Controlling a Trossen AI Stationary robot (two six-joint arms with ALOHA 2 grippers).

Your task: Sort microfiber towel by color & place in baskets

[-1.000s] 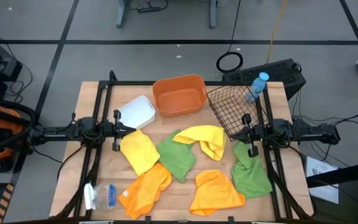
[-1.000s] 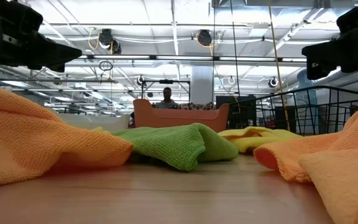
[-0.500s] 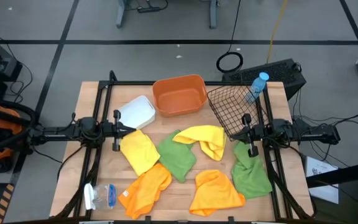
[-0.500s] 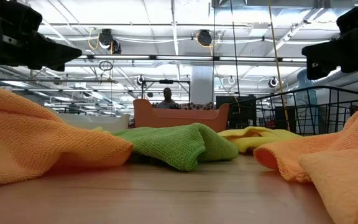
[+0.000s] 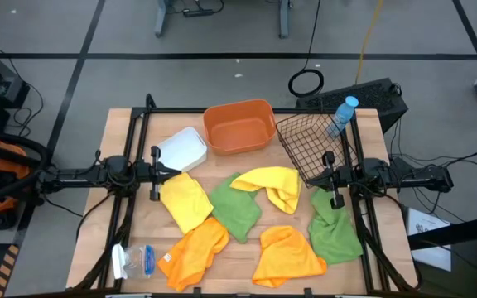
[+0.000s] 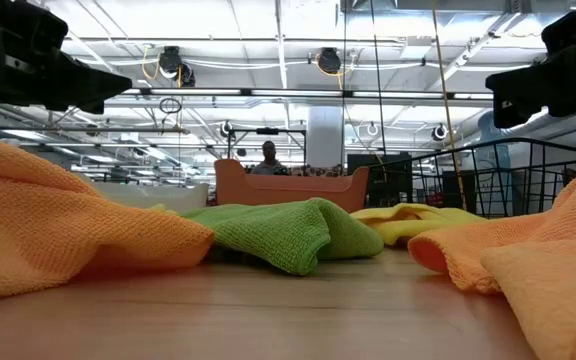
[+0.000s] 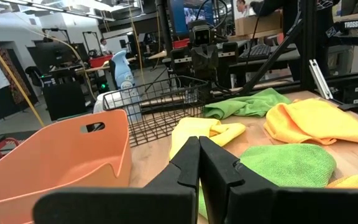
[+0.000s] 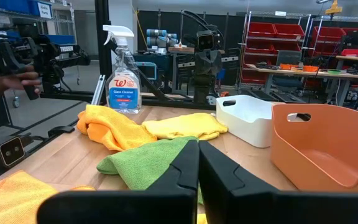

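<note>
Six towels loose on table (image 5: 131,132), none in baskets. Left gripper (image 5: 175,173) fingers pressed together, empty, tips at yellow towel (image 5: 185,201) edge; white tray (image 5: 182,149) just beside, orange tub (image 5: 238,126) farther ahead. Right gripper (image 5: 313,176) fingers pressed together, empty, beside black wire basket (image 5: 311,142); green towel (image 5: 334,229) just beside it, second yellow towel (image 5: 273,185) ahead of its tips.

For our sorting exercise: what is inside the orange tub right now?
Nothing shows inside the orange tub: its floor looks bare from above. All towels lie on the table. Nothing covers the tub.
</note>
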